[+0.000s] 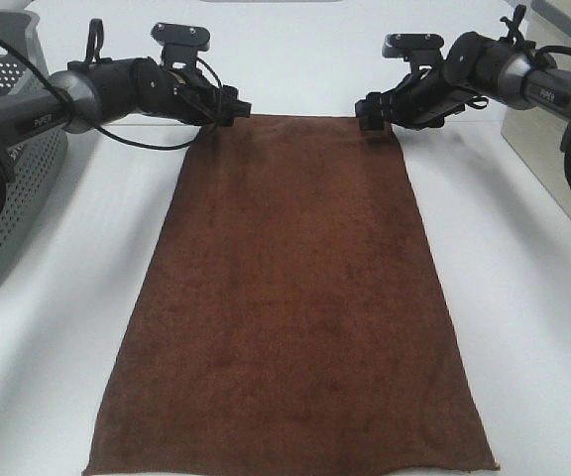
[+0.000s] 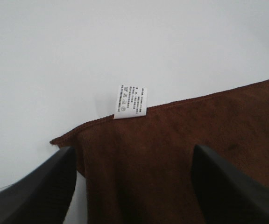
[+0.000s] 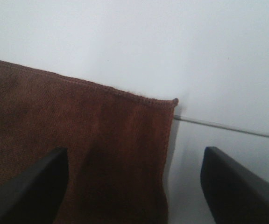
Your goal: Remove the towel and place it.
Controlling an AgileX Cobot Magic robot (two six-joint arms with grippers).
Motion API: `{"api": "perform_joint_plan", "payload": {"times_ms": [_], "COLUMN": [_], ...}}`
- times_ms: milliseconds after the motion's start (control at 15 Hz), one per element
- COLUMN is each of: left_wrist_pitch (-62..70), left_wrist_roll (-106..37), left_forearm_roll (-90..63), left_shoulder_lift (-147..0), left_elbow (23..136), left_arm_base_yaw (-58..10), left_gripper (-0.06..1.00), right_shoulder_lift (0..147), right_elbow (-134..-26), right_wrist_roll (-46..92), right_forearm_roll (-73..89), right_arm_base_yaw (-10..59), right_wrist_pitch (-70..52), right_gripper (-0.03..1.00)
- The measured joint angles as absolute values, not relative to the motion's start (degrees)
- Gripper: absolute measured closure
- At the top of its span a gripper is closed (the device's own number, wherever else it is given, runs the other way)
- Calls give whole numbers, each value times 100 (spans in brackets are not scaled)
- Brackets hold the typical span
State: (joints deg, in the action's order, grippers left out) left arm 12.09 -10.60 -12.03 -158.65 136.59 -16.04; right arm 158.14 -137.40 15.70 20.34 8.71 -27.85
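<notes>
Item: towel (image 1: 290, 297), dark brown plush, rectangular, stitched hem. Position: spread flat and lengthwise on the white worktop (image 1: 523, 327), near edge at the bottom of the exterior view, far edge beneath the two arms. Small white care tag (image 2: 130, 101) on the far hem near the left-hand corner.

Item: left gripper (image 1: 228, 107). Position: at the towel's far left corner. Its fingers (image 2: 36, 186) stand spread wide in the wrist view, straddling the corner; one sits over bare worktop beside the cloth, the other over the cloth. Nothing is pinched between them.

Item: right gripper (image 1: 373, 113). Position: at the far right corner. Its fingers (image 3: 27, 189) are likewise parted, one above the cloth, one (image 3: 237, 186) over bare worktop past the towel's side edge. No cloth held. Whether the tips touch the surface cannot be told.

Item: grey perforated basket (image 1: 8, 149), left edge of the exterior view, well apart from the towel. Pale box-like object (image 1: 563, 149) at the right edge.

Task status: late stage, by judgement. The towel lies spread out, with no fold or lift. Both arms have just released its corners. Remaining: draw both arms back from the towel.
</notes>
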Motion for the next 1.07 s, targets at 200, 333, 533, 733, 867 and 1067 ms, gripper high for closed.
{"api": "perform_joint_plan", "payload": {"times_ms": [200,333,533,733,867,1067], "left_wrist_pitch": [1404,1427,1243,1014,951,917], "left_wrist_roll": [-1060,-1060,-1060,-1054,-1060,-1060], "left_forearm_roll": [-985,-871,-922,-980,-980,-985], "left_shoulder_lift": [-15831,-15779,-15837,-16100,-16215,-16295], "left_elbow": [13659,13659,13659,13659,13659,13659], "left_arm_base_yaw": [-1604,-1547,-1427,-1404,-1404,-1404], "left_gripper": [30,29,29,29,29,29], "right_shoulder_lift": [15653,15435,15361,15361,15361,15361], "right_elbow": [-13734,-13734,-13751,-13751,-13751,-13751], "right_wrist_roll": [1576,1587,1587,1610,1610,1610], "right_forearm_roll": [2023,2023,2023,2023,2023,2023], "right_arm_base_yaw": [871,871,871,871,871,871], "right_wrist_pitch": [-3077,-3266,-3575,-3627,-3633,-3655], "right_gripper": [19,19,19,19,19,19]}}
